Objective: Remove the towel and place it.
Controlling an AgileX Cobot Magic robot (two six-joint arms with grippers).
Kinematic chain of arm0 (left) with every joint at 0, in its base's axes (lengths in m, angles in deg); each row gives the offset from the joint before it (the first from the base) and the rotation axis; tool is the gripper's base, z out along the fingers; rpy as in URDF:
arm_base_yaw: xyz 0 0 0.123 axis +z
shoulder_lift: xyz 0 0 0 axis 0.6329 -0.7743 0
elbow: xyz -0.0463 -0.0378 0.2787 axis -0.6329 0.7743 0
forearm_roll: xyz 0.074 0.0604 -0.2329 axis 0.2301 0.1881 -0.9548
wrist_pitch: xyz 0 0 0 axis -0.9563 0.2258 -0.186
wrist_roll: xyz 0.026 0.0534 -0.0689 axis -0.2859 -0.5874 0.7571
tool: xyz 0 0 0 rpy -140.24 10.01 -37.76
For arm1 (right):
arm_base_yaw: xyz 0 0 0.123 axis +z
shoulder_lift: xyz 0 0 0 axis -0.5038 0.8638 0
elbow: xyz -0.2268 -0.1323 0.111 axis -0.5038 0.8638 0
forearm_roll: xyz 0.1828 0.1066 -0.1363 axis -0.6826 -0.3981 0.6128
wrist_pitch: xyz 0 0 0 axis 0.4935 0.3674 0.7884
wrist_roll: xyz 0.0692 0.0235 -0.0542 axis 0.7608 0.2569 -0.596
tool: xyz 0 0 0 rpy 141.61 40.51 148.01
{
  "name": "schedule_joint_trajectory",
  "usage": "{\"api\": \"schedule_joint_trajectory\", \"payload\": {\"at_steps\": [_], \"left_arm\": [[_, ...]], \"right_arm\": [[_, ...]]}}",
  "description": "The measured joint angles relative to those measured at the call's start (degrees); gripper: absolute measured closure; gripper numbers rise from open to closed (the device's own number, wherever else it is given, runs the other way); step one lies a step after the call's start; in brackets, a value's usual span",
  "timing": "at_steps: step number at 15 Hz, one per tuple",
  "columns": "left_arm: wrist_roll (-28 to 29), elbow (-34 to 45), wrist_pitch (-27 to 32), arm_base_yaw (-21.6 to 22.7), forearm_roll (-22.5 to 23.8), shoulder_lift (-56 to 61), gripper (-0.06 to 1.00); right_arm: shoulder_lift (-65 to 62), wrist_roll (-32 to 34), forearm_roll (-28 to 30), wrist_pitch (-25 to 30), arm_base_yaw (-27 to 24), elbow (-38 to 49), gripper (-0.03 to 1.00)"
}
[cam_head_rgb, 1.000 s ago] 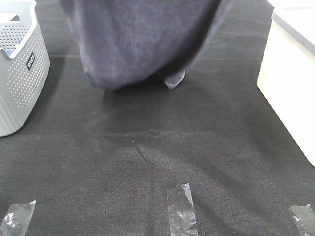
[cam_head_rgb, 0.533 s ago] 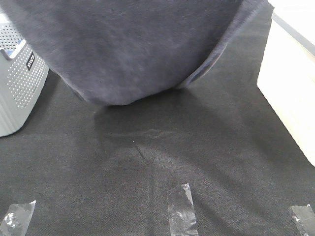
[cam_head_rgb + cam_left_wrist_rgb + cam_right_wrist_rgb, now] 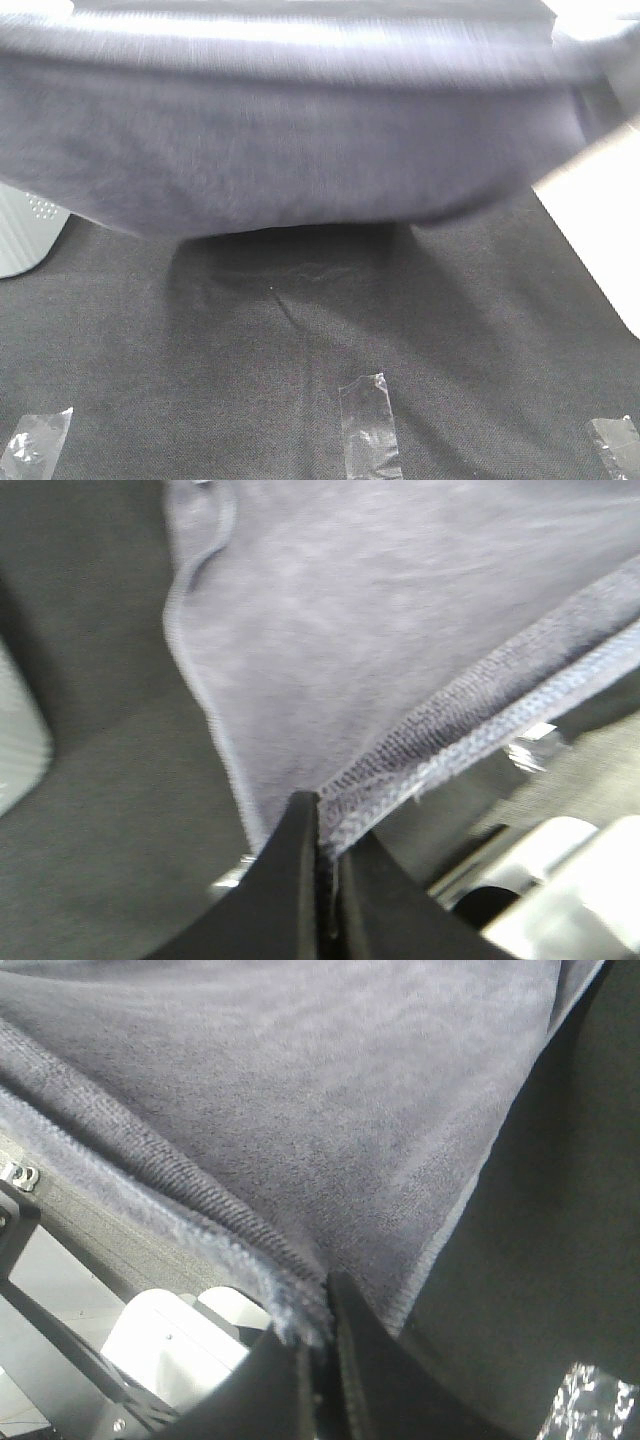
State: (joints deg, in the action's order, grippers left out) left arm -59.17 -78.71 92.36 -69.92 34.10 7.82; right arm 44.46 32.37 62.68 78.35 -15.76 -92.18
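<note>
The towel (image 3: 300, 150) hangs spread wide across the upper half of the high view. It runs nearly from one side of the picture to the other, and its outline is blurred. Its long axis lies left to right, the top edge is pulled roughly level, and the belly of the cloth sags toward the black surface (image 3: 300, 340). It throws a shadow there and seems to hang clear, though the blur leaves that unsure.

Both ends are held. The left pincer (image 3: 328, 832) is pressed together on the stitched hem (image 3: 480, 740), with the grey pile falling away beyond its tips. The right pincer (image 3: 318, 1322) is likewise clamped on the hem at the other end. Neither pincer shows clearly in the high view, where the left is out of the picture and the right is at the very edge.

The coming move turns on this span. The towel lies between the two pincers, not ahead of either one, so neither arm is nearer and both must travel together. If they do not keep apart, the sag will deepen.

Farther out, a pale perforated basket (image 3: 25, 235) shows at the left edge, mostly hidden by the cloth. A light-coloured unit (image 3: 590, 230) stands at the right. Strips of tape (image 3: 368, 420) lie on the near part of the surface. The task names no spot for setting the towel down.
</note>
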Motion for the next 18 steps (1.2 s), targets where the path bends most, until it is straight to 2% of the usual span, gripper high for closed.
{"api": "schedule_joint_trajectory", "payload": {"at_steps": [7, 14, 18], "left_arm": [[-3.38, 15.07, 0.4, 0.0, -12.38, 1.26, 0.94], [-4.47, 17.99, 1.09, 0.0, -16.44, 1.43, 0.94], [-5.33, 27.62, 0.63, 0.0, -21.6, 1.43, 0.94]], "right_arm": [[-13.58, 1.2, 0.52, -0.17, -0.06, 13.06, 0.95], [-20.91, 4.07, -2.12, -0.29, -0.17, 24.69, 0.95], [-21.14, 4.07, -1.89, -0.4, -0.17, 30.08, 0.95]]}}
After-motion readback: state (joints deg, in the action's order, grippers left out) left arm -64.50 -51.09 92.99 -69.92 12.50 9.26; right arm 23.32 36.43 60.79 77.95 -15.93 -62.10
